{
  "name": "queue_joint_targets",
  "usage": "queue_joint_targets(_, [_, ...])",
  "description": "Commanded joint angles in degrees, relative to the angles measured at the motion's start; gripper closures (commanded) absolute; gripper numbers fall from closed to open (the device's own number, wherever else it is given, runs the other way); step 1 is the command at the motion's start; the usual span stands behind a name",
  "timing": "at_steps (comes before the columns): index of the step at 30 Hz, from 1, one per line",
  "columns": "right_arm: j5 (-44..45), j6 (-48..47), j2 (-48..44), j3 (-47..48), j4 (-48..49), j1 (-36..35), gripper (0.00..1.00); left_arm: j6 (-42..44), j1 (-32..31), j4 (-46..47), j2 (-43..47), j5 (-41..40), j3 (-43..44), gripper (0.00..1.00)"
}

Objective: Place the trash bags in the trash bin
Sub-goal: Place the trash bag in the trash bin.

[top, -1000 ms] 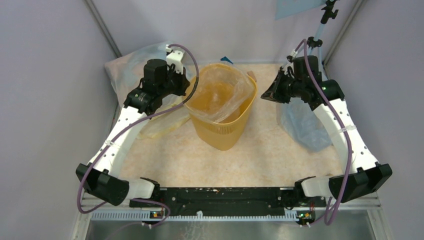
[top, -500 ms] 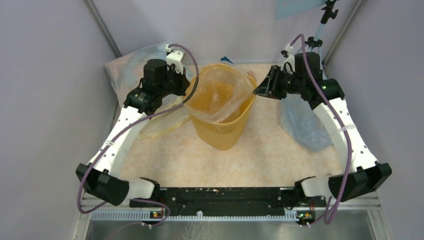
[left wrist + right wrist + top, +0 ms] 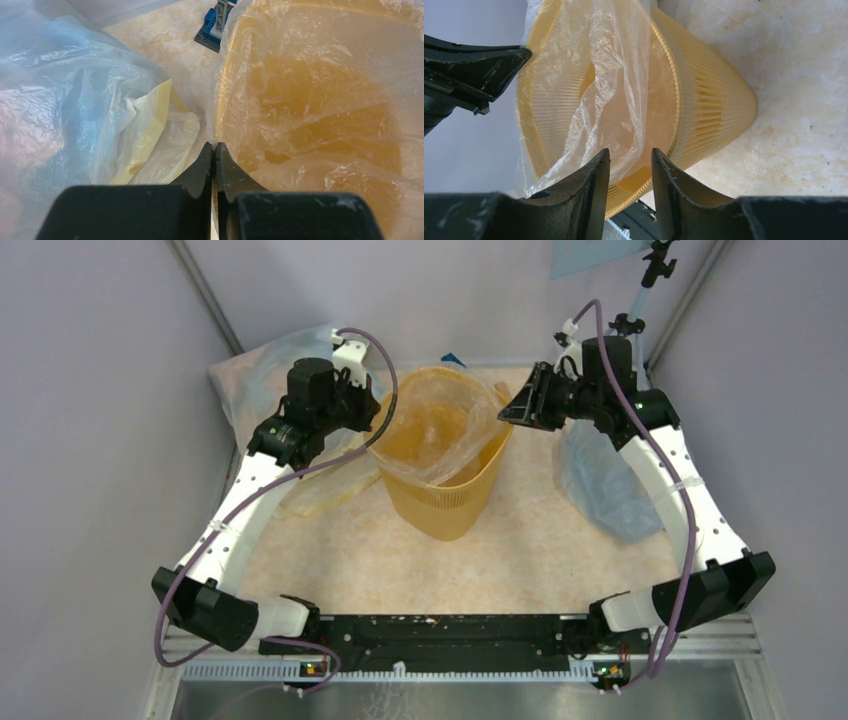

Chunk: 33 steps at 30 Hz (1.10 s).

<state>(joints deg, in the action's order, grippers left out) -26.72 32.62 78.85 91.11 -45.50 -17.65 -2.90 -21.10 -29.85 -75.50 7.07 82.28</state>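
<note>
The yellow trash bin (image 3: 445,505) stands mid-table. A clear trash bag (image 3: 440,425) lies crumpled in its mouth and drapes over the rim. My left gripper (image 3: 372,428) is at the bin's left rim. In the left wrist view, the left gripper (image 3: 214,146) is shut, with the edge of the trash bag (image 3: 310,100) pinched between its tips. My right gripper (image 3: 505,412) hovers at the bin's right rim. In the right wrist view the right gripper (image 3: 630,154) is open with nothing between the fingers. The bag (image 3: 619,75) and bin (image 3: 709,100) lie just beyond it.
Big bluish plastic sacks (image 3: 605,485) lie at the back left (image 3: 260,365) and under the right arm. A pale yellowish film (image 3: 320,485) lies on the table left of the bin. A blue-and-white block tower (image 3: 216,22) stands behind the bin.
The right gripper went from shut to open and swung left, up to the bin's right rim. The left arm and the bag have not moved.
</note>
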Motion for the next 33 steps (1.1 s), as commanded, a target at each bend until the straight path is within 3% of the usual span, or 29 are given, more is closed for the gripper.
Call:
queue_joint_targets(1, [1.4, -0.2, 1.6, 4.0, 1.0, -1.7, 0.64, -0.8, 0.3, 3.2, 1.0, 0.7, 2.0, 1.0])
queue_joint_targets(12, [7.9, -3.2, 6.1, 8.2, -3.8, -3.7, 0.68, -0.6, 0.3, 3.1, 1.0, 0.6, 2.2, 1.0])
queue_joint_targets(14, [8.0, -3.6, 6.7, 8.9, -4.4, -4.0, 0.75, -0.6, 0.3, 3.1, 0.9, 0.5, 2.2, 1.0])
queue_joint_targets(17, [8.3, -4.1, 6.8, 10.1, -5.3, -4.1, 1.0, -0.5, 0.3, 3.0, 1.0, 0.2, 2.3, 1.0])
queue_joint_targets(23, [13.9, -6.9, 6.6, 15.0, -9.6, -4.0, 1.0, 0.2, 0.3, 2.7, 0.9, -0.1, 2.5, 1.0])
queue_joint_targets(33, [15.4, -9.1, 6.9, 15.1, -11.6, -1.1, 1.0, 0.9, 0.3, 2.4, 0.5, -0.1, 2.6, 1.0])
